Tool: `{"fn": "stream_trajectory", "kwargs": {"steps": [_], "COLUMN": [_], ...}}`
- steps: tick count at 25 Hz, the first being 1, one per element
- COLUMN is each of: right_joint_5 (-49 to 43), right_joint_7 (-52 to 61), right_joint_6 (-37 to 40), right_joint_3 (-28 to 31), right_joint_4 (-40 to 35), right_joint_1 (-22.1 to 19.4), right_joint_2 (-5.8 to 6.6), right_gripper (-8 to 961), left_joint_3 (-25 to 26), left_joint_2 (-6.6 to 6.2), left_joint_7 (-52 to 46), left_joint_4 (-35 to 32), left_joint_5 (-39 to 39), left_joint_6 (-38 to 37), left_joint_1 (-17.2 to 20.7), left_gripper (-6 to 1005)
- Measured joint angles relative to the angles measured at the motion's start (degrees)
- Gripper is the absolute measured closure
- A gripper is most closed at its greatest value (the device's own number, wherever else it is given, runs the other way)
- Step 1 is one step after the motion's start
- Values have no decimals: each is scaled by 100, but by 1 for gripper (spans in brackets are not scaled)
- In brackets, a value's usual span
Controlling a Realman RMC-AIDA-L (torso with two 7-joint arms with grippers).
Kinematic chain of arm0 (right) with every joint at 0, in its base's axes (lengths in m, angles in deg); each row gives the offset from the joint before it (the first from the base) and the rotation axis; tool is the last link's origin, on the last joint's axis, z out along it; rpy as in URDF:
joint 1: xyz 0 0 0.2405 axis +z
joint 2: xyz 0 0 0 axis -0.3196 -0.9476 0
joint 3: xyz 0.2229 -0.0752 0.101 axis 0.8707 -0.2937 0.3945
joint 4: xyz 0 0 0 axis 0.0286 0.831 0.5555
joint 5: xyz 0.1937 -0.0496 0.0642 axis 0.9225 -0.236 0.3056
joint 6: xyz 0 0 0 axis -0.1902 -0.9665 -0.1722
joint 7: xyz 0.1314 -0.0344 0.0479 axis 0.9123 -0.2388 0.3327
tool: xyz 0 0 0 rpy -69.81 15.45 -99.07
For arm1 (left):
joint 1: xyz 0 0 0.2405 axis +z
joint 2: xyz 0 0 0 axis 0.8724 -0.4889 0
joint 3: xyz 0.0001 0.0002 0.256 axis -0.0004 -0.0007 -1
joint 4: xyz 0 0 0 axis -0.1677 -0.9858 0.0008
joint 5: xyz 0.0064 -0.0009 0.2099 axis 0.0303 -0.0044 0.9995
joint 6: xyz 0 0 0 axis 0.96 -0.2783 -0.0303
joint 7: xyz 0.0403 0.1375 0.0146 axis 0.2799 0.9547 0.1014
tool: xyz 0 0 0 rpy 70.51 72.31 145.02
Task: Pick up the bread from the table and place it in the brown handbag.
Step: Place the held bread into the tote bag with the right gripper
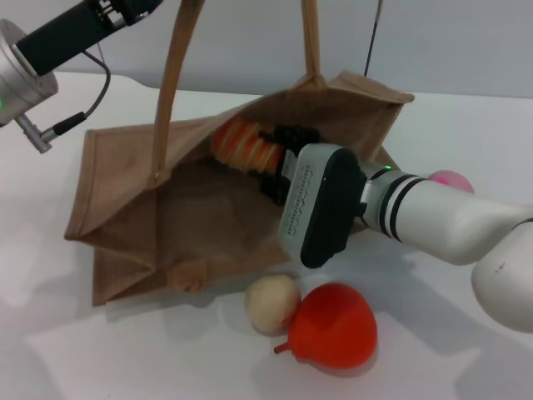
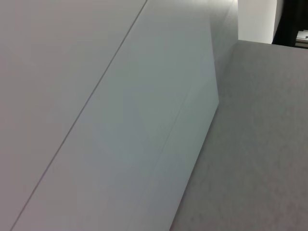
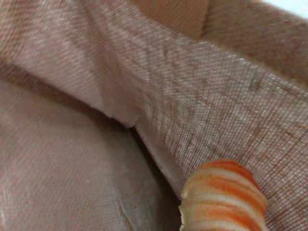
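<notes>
Jute, tan-brown and coarsely woven, makes up the brown handbag (image 1: 158, 217), which lies tipped on the white tabletop (image 1: 125, 358) with its mouth gaping toward the right arm and its two handles pulled upward out of the head view. Inside that mouth sits the bread (image 1: 244, 146), its orange and cream ridges showing against the fabric, between the opening black fingers of the right gripper (image 1: 265, 158), which reaches in past the rim. I can't tell whether the loaf touches the lining or hangs just above it.

On the tabletop just outside the bag's near edge lie a small cream bun (image 1: 272, 303) and, touching it, a red-orange fruit-shaped toy (image 1: 335, 325). A pink ball (image 1: 450, 179) peeks out behind the right arm.

From the right wrist, only the bag's interior weave (image 3: 96, 144) and one end of the loaf (image 3: 224, 199) are visible, none of the loose items. The left arm is raised at the upper left of the head view; its gripper is out of sight, and its wrist camera catches only pale wall panels.
</notes>
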Motion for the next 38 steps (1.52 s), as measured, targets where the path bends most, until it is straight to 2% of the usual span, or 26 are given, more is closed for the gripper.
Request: {"fn": "stream_trajectory", "kwargs": {"steps": [1,6,11,17,22,31,38], "right_joint_5": [59,172,216,216,197,154,153], "right_joint_7": [0,3,4,4,-6,-82,-82], "right_joint_6": [-45,-84,-83,-34,-10,-168,-1447], "right_joint_3": [-5,25,-4,-21,-28,51,-110], "right_joint_4": [17,107,100,-167,-779,-1551,-1919], "right_joint_1": [3,6,15,-62,-396,-1328,-1994], "right_joint_2": [0,2,10,30,79,213,356], "right_gripper": [602,417,182,63,66,68,69], "left_joint_3": [0,0,0,2,32,52,54], "left_joint_2": [0,0,-4,-36,-67,-24,57], "left_joint_7": [-2,-5,-6,0,117,395,999], "left_joint_4": [0,0,0,4,34,10,-239], "left_joint_5": [0,-5,-105,-167,-344,-528,-552], "left_joint_6": [0,-8,-8,17,283,1492,2137], "left_joint_1": [1,17,68,173,374,707,782], "left_gripper": [889,889,888,888,888,888,891]}}
